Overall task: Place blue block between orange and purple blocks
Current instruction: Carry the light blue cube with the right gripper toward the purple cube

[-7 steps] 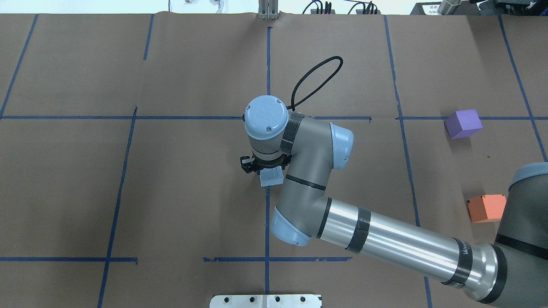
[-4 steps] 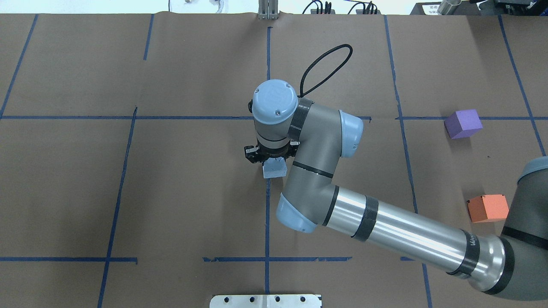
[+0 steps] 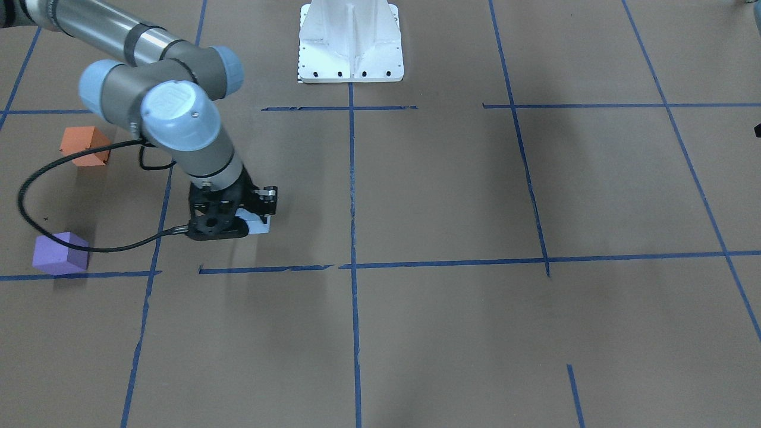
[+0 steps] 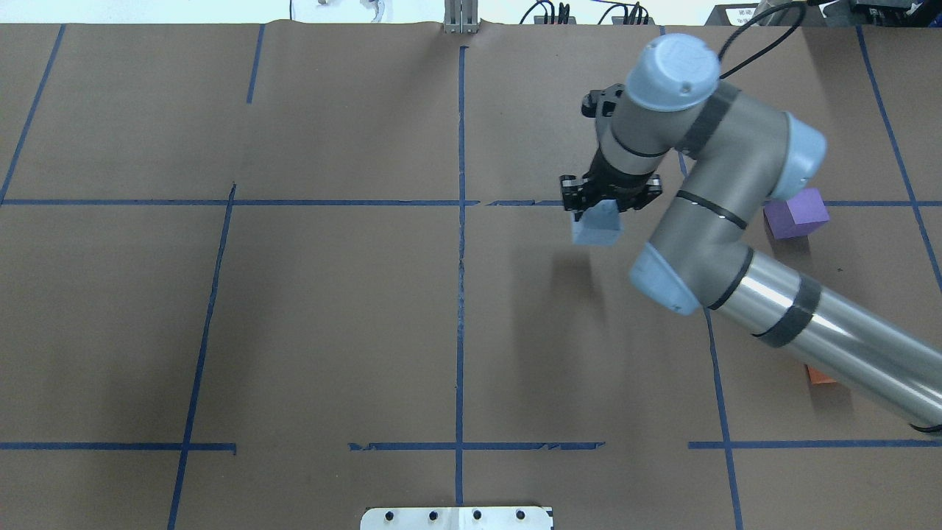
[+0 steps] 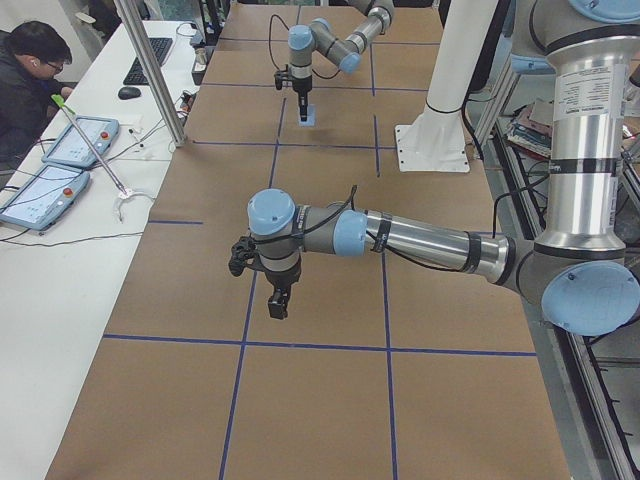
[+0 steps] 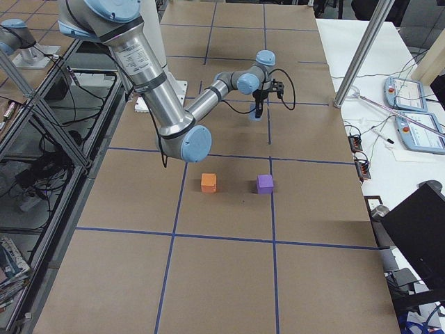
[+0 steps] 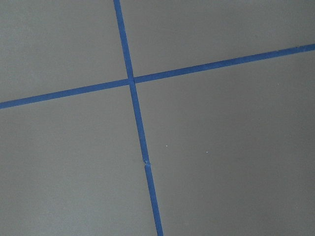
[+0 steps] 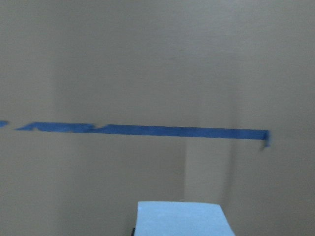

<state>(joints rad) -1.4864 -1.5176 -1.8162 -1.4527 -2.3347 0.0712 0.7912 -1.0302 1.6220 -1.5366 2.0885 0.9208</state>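
My right gripper [image 4: 597,212] is shut on the light blue block [image 4: 596,231] and holds it a little above the brown table, just left of the purple block [image 4: 802,213]. My forearm hides most of the orange block [image 4: 815,377]. In the front-facing view the gripper [image 3: 245,223], blue block [image 3: 260,225], orange block [image 3: 85,145] and purple block [image 3: 59,254] all show. The blue block's top fills the bottom of the right wrist view [image 8: 179,220]. My left gripper [image 5: 278,300] hangs over bare table; I cannot tell whether it is open or shut.
Blue tape lines [image 4: 460,221] cross the paper-covered table. A white mount base [image 3: 351,41] stands at the robot's side. The gap between the orange block [image 6: 208,182] and the purple block [image 6: 265,184] is open table. An operator [image 5: 25,80] sits at a side desk.
My right arm has carried the blue block from the table's middle to the right and farther away, up near the purple block. My forearm now covers most of the orange block.
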